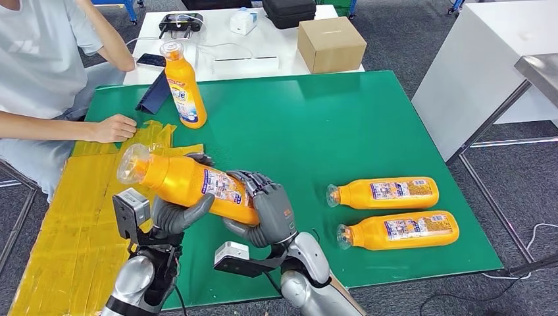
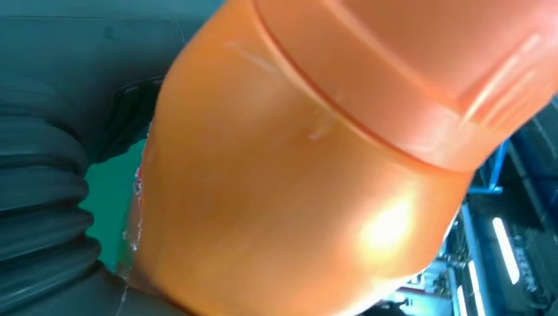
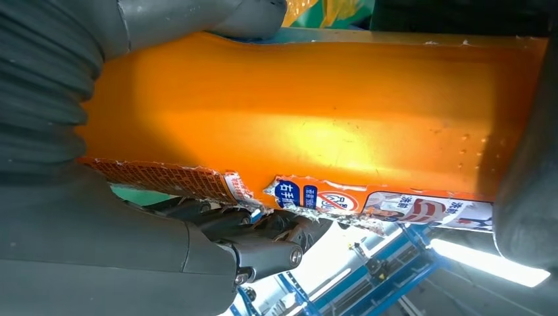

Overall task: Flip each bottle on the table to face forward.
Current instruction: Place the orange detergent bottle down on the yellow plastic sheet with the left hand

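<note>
I hold an orange bottle (image 1: 191,181) tilted above the green table (image 1: 316,118), its clear cap up and to the left. My left hand (image 1: 172,217) grips it from below near the neck. My right hand (image 1: 268,209) wraps its lower body, fingers over the torn label. The bottle's orange body (image 2: 296,171) looms close in the left wrist view, and its body with the torn label (image 3: 316,118) shows in the right wrist view. One orange bottle (image 1: 184,85) stands upright at the back left. Two more bottles (image 1: 385,193) (image 1: 398,230) lie on their sides at the right, caps pointing left.
A person sits at the left with a hand (image 1: 113,128) resting on the yellow taped strip (image 1: 66,217). A dark blue folded piece (image 1: 153,94) lies near the upright bottle. Behind, a white table holds a cardboard box (image 1: 331,43). A white cabinet (image 1: 487,59) stands at the right.
</note>
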Robot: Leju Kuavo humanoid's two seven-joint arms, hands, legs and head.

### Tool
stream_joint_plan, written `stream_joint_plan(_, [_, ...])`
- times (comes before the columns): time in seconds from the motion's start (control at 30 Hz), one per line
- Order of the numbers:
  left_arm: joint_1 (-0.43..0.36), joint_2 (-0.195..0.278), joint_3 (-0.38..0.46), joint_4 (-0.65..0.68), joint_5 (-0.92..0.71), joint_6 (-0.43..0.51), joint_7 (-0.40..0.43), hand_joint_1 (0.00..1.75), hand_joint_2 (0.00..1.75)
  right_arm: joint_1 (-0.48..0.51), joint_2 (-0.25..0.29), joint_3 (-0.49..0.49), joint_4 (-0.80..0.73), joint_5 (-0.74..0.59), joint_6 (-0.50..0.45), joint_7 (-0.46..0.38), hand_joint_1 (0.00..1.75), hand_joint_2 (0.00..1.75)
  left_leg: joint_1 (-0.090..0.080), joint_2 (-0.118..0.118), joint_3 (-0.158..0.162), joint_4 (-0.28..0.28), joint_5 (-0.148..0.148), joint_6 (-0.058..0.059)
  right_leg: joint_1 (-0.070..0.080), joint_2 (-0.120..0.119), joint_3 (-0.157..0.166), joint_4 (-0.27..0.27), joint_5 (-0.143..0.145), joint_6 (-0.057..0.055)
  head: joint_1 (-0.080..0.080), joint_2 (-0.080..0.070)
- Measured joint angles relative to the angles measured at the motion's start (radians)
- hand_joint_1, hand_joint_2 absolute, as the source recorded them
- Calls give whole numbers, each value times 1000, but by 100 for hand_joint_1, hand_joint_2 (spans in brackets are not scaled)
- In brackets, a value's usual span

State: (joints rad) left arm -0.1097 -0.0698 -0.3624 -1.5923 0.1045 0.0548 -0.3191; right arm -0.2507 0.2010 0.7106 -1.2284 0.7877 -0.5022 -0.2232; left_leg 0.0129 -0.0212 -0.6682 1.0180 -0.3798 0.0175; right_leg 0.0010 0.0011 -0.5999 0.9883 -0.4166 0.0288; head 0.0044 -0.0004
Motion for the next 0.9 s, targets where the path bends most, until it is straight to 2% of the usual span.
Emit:
stream_joint_plan(0.2, [5, -8, -1, -3, -1, 36, -15, 175, 175, -2, 4, 4, 8, -6, -8, -3, 175, 175, 0, 0, 0, 0, 0, 0, 0, 0, 0, 0, 0, 0, 0, 0])
stream_joint_plan(0.23, [5, -9, -2, -3, -3, 40, -17, 175, 175, -2, 4, 4, 9, -7, -10, -4, 165, 175, 0, 0, 0, 0, 0, 0, 0, 0, 0, 0, 0, 0, 0, 0])
stream_joint_plan(0.33, [5, -12, -3, -3, -9, 52, -21, 175, 175, -2, 5, 5, 11, -14, -18, -9, 36, 175, 0, 0, 0, 0, 0, 0, 0, 0, -1, 0, 0, 0, 0, 0])
stream_joint_plan(0.37, [5, -14, -4, -3, -10, 58, -24, 175, 175, -1, 4, 5, 11, -19, -21, -13, 2, 175, 0, 0, 0, 0, 0, 0, 0, 0, -1, 0, 0, 0, 0, 0])
stream_joint_plan(0.47, [-1, -17, -4, -5, -31, 97, -38, 175, 175, 8, 2, 4, 8, -49, -41, -40, 0, 175, 0, 0, 0, 0, 0, 0, 0, 0, -1, 0, 0, 0, 0, 0])
stream_joint_plan(0.57, [-27, -15, 0, -5, -160, 208, -46, 175, 175, 35, -8, -4, -28, -100, -64, -77, 0, 175, 0, 0, -1, 0, 0, 0, 0, 0, -1, 0, 0, 0, 0, 0])
stream_joint_plan(0.63, [-56, -11, 3, 3, -339, 322, -37, 175, 175, 57, -17, -13, -80, -138, -70, -100, 0, 175, 0, 0, -1, 0, 0, 0, 0, 0, -1, 0, 0, 0, 0, 0])
stream_joint_plan(0.7, [-88, -5, 4, 19, -529, 393, -4, 175, 175, 78, -26, -26, -143, -173, -70, -121, 0, 175, 0, -1, -1, 0, 0, 0, 0, 0, -1, 0, 0, 0, 0, 0])
stream_joint_plan(0.9, [-175, 32, 2, 90, -1114, 440, 201, 175, 175, 145, -48, -89, -344, -310, -42, -176, 0, 175, 0, 0, -1, 0, 0, 0, 0, 0, -1, 0, 0, 0, 0, 0])
